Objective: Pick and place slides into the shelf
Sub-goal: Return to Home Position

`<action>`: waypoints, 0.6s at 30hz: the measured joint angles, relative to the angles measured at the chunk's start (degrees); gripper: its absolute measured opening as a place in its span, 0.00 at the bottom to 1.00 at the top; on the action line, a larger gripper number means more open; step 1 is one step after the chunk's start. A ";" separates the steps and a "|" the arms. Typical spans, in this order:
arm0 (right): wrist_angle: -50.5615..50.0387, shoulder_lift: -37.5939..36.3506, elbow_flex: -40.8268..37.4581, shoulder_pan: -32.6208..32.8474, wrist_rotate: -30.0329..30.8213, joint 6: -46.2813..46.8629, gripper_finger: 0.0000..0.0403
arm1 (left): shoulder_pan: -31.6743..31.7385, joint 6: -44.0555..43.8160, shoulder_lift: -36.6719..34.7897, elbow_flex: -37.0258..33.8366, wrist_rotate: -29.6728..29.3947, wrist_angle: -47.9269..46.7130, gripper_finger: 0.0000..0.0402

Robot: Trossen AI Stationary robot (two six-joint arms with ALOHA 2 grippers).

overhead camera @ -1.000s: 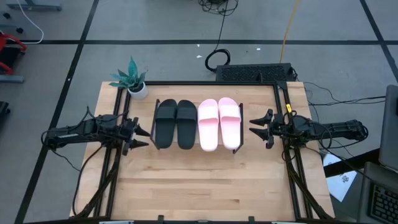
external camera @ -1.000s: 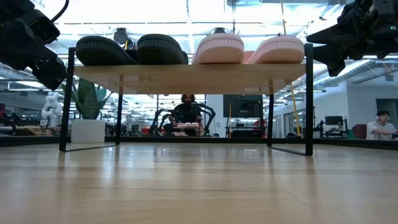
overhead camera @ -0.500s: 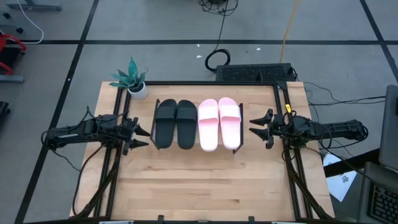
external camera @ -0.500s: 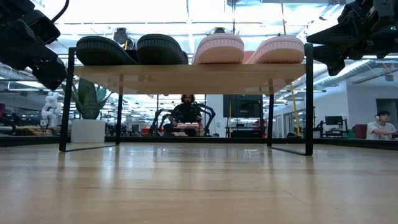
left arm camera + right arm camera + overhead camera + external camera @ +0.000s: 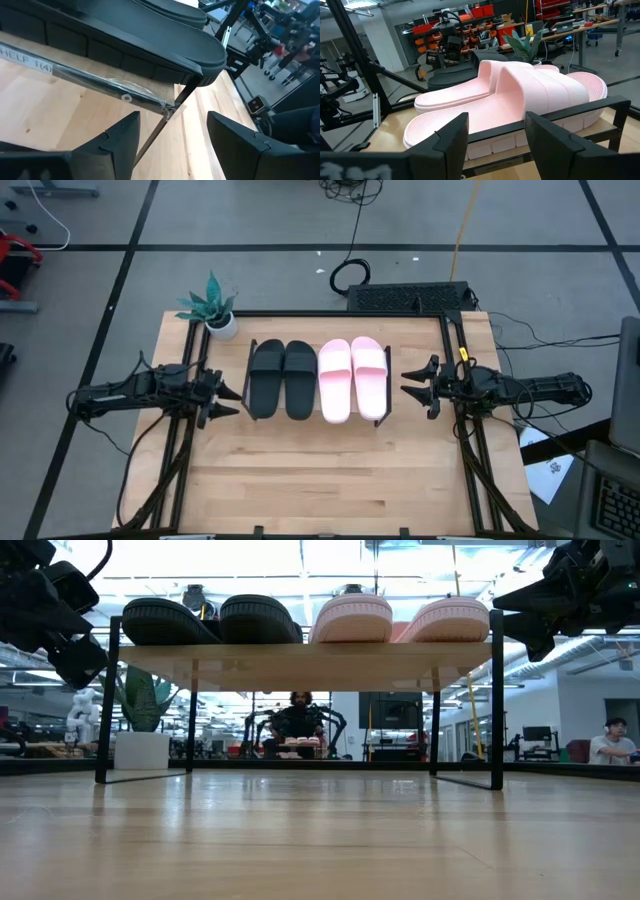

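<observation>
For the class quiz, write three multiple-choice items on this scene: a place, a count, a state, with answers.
1. The potted plant stands: A) on the table beside the shelf B) on the shelf C) nowhere in view.
2. Slides on the shelf: A) two B) three C) four.
3. The left hand and right hand are: A) open, empty B) holding slides C) out of view.
Answers: A, the plant sits off the shelf's end; C, a black pair and a pink pair; A, fingers apart, flanking the shelf.
</observation>
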 joint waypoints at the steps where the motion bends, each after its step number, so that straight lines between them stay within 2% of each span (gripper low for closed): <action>1: 0.01 0.00 0.00 0.00 -0.02 0.00 0.45 | 0.00 -0.54 0.00 0.00 -0.01 0.00 0.57; 9: 0.00 0.00 0.00 0.00 -0.04 0.00 0.45 | -0.01 -6.42 0.00 0.00 0.02 0.00 0.57; 18: 0.00 0.02 0.00 0.00 -0.05 0.01 0.45 | -0.01 -5.91 0.00 0.00 0.00 0.02 0.57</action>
